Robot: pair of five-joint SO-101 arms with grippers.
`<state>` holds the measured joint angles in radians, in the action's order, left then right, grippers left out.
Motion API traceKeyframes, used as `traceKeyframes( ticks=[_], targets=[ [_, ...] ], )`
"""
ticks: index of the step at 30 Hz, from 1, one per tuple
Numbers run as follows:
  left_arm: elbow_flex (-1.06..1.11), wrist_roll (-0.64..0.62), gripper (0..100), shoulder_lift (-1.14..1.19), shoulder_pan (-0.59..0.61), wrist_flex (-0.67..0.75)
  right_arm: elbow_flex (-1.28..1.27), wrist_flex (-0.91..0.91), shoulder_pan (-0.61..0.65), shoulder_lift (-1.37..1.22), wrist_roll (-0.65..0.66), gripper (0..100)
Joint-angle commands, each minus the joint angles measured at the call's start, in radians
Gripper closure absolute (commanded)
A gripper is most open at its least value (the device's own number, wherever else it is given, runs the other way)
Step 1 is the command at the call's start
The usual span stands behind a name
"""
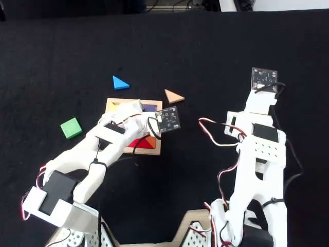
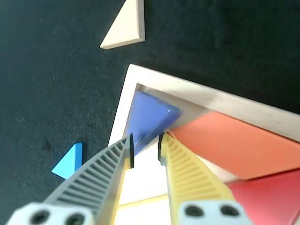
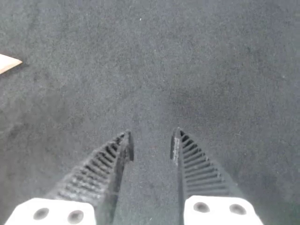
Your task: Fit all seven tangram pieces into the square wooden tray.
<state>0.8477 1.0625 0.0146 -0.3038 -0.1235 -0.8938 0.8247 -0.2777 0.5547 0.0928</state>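
Observation:
The square wooden tray [image 1: 110, 103] lies left of the table's centre, under my left arm. My left gripper [image 2: 146, 147] is over one tray corner [image 2: 211, 96], partly open at the corner of a purple triangle [image 2: 147, 115] that rests tilted there. An orange piece [image 2: 234, 145], a red piece [image 2: 267, 197] and a yellow piece [image 2: 140, 211] lie in the tray beside it. Outside the tray are a blue triangle [image 1: 120, 82], a tan triangle [image 1: 174, 95] and a green square [image 1: 71, 128]. My right gripper [image 3: 151, 140] hangs open over bare cloth, far right of the tray.
Black cloth covers the table. The right arm [image 1: 259, 144] stands at the right with red and white cables looping beside it. The tip of the tan triangle [image 3: 7, 63] shows in the right wrist view.

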Motion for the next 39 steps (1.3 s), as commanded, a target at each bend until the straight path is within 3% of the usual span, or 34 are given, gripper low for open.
traceKeyframes(
  ticks=[1, 12, 15, 21, 28, 31, 35, 39],
  targets=[
    [-0.019, -0.011, 88, -0.035, 0.010, 0.006, 0.038, -0.018, -0.006, 0.030, -0.005, 85.4],
    [0.225, 0.011, 88, -0.427, 0.065, 0.003, 0.038, -0.017, -0.006, 0.030, -0.002, 85.4],
    [0.186, -0.110, 88, -0.462, 0.110, -0.123, 0.038, -0.017, -0.006, 0.030, -0.002, 85.4],
    [-0.335, -0.595, 88, -0.333, 0.205, -0.669, 0.038, -0.011, 0.028, 0.030, -0.002, 85.4],
    [-0.990, -0.701, 88, 0.025, 0.076, -1.287, 0.022, -0.011, 0.044, 0.030, 0.003, 85.4],
    [-1.202, -0.779, 88, 0.190, 0.070, -1.392, 0.022, -0.011, 0.046, 0.030, 0.005, 85.4],
    [-1.440, -0.898, 88, 0.399, 0.062, -1.409, 0.022, -0.017, 0.044, 0.030, 0.075, 85.4],
    [-1.630, -0.934, 88, 0.571, 0.012, -1.407, 0.001, -0.048, 0.043, 0.031, 0.157, 85.4]
  ],
)
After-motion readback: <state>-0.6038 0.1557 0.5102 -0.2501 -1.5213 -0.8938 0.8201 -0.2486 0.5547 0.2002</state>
